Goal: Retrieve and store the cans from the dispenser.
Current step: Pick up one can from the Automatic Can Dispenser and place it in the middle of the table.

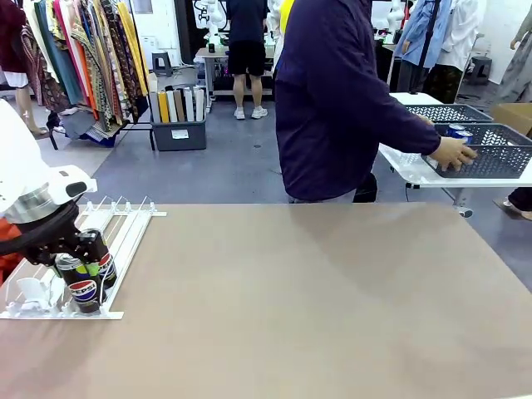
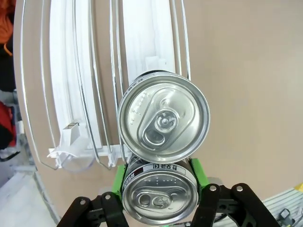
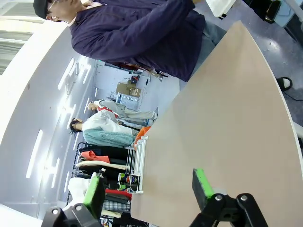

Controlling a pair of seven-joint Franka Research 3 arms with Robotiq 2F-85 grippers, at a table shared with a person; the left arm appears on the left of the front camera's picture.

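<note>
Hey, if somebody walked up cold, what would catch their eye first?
The left end effector clamps the front black can in the white rack at the table's far left corner, a second can right behind it. Across the table, a person in a dark top has a hand on a dark basket on a side table.

I look along my gripper (image 3: 148, 189) across the table (image 3: 227, 118). My two green pads (image 3: 202, 185) are spread wide, and bare tabletop shows between them. At the table's far corner sits the dispenser (image 3: 136, 158), a white wire rack with dark cans (image 3: 129, 179) at one end. A person (image 3: 142, 33) in a dark blue jacket stands at the table's far side, sideways to me. Past the table's dispenser corner, clothes (image 3: 102, 156) hang on a rack.
</note>
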